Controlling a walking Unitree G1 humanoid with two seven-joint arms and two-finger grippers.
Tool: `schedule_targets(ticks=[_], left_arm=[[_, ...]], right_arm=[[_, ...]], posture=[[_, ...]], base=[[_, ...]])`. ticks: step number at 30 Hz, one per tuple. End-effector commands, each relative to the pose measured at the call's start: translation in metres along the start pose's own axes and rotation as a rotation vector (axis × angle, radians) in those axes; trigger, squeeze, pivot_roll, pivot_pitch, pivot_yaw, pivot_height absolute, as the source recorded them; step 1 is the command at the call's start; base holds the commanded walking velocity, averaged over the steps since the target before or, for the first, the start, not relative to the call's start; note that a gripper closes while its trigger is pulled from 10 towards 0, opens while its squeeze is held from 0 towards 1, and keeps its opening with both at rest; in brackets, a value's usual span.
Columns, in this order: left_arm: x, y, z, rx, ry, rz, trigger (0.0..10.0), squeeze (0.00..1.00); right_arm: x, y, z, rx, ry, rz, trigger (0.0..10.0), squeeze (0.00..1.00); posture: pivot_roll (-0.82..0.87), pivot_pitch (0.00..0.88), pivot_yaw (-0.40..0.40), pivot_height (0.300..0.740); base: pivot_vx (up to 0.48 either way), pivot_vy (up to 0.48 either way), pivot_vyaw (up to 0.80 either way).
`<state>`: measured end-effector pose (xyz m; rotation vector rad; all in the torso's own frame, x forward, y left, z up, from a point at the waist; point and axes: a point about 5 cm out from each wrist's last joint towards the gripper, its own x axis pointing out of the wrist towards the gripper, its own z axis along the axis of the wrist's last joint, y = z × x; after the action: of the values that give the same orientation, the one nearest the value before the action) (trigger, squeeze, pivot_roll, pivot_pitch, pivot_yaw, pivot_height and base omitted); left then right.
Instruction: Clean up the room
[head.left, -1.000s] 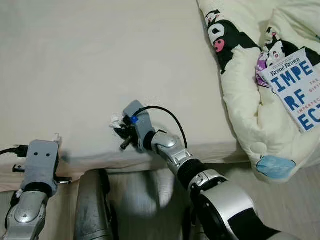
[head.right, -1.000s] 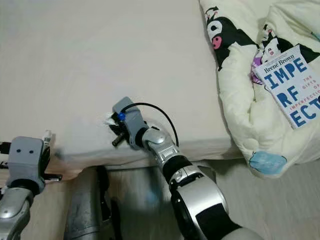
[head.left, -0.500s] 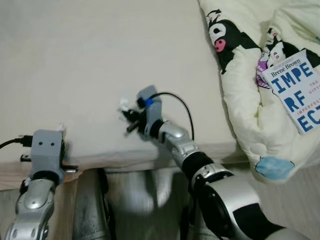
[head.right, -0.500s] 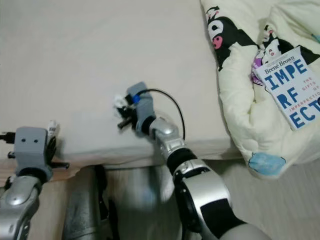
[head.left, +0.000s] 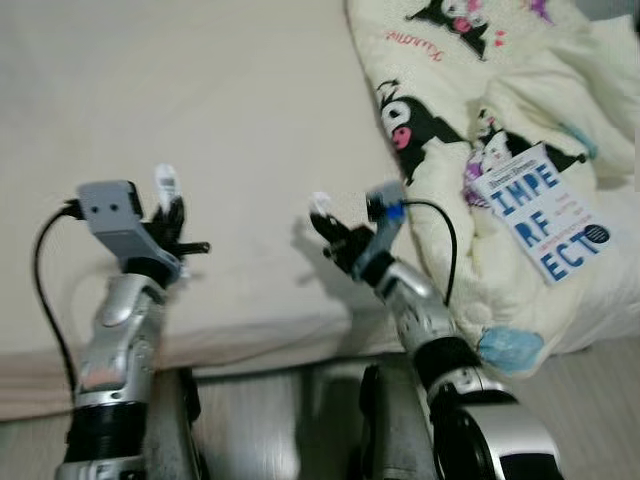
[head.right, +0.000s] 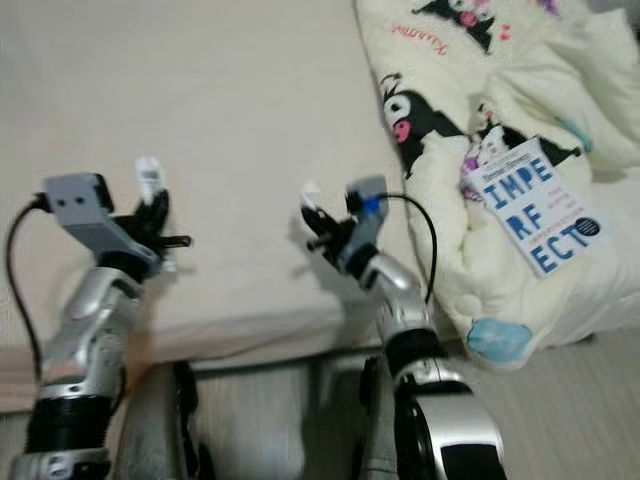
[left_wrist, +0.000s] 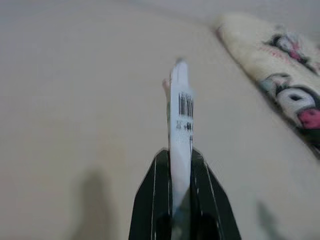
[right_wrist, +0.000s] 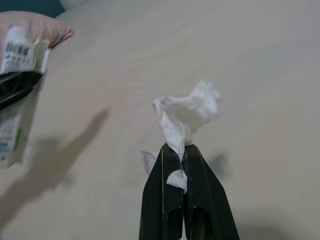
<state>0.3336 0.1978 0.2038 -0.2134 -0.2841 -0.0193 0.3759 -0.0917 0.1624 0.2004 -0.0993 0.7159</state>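
Jaws of both grippers are clamped on litter above the bed (head.left: 230, 120): the right gripper (head.left: 330, 232), mid-frame, pinches a crumpled white tissue (right_wrist: 186, 112), soft, weightless, apt to tear or slip; the left gripper (head.left: 172, 215), at centre left, grips a thin, stiffish barcoded wrapper (left_wrist: 180, 130) edgewise. A glossy book (head.left: 540, 208) rests on the puffy printed quilt (head.left: 470, 90), upper right.

On your right, a cartoon-print comforter (head.left: 500, 90) lies bunched on the bed (head.left: 200, 90) — a blue-lettered book (head.left: 541, 211) rests on it.
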Motion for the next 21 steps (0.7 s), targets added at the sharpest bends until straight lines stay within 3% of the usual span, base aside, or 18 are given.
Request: schedule_targets(ticks=[1,6,8,12,15,17,19,20,21], left_arm=[[0.001,-0.002,-0.012,-0.014,0.032,-0.003,10.0,0.0],[0.002,-0.002,-0.035,0.027,0.108,-0.008,10.0,0.0],[-0.007,0.01,-0.058,0.038,0.206,0.016,10.0,0.0],[-0.015,0.019,-0.07,0.035,0.252,0.034,10.0,0.0],[-0.02,0.025,-0.075,0.015,0.263,0.047,10.0,0.0],[-0.036,0.041,-0.096,0.033,0.344,0.079,10.0,0.0],[-0.036,0.041,-0.096,0.033,0.344,0.079,10.0,0.0],[-0.048,0.051,-0.112,0.052,0.415,0.104,10.0,0.0],[-0.073,0.065,-0.134,0.059,0.53,0.159,10.0,0.0]], right_arm=[[-0.005,-0.001,-0.009,0.002,0.034,-0.012,0.0,0.0],[-0.022,-0.001,-0.041,-0.007,0.162,-0.074,0.0,0.0],[-0.037,0.003,-0.066,-0.021,0.258,-0.11,0.0,0.0],[-0.044,0.006,-0.077,-0.013,0.289,-0.126,0.0,0.0],[-0.047,0.007,-0.079,-0.005,0.29,-0.131,0.0,0.0],[-0.051,0.008,-0.084,-0.005,0.308,-0.146,0.0,0.0],[-0.051,0.008,-0.084,-0.005,0.308,-0.146,0.0,0.0],[-0.054,0.007,-0.089,-0.001,0.33,-0.159,0.0,0.0],[-0.062,0.007,-0.104,-0.016,0.411,-0.18,0.0,0.0]], posture=[[-0.02,0.114,-0.096,0.505],[-0.04,0.078,-0.076,0.52],[-0.05,0.069,-0.058,0.53],[-0.05,0.061,-0.053,0.54],[-0.05,0.059,-0.048,0.545],[-0.04,0.046,-0.042,0.555],[-0.04,0.046,-0.042,0.555],[-0.05,0.042,-0.04,0.56],[-0.04,0.033,-0.036,0.565]], base=[[0.0,0.0,0.0],[0.0,0.0,0.0],[-0.433,0.0,0.0],[-0.48,0.0,0.0],[0.0,0.0,0.0],[0.0,0.0,0.0],[0.0,0.0,0.0],[0.0,0.0,0.0],[0.0,0.0,0.0]])
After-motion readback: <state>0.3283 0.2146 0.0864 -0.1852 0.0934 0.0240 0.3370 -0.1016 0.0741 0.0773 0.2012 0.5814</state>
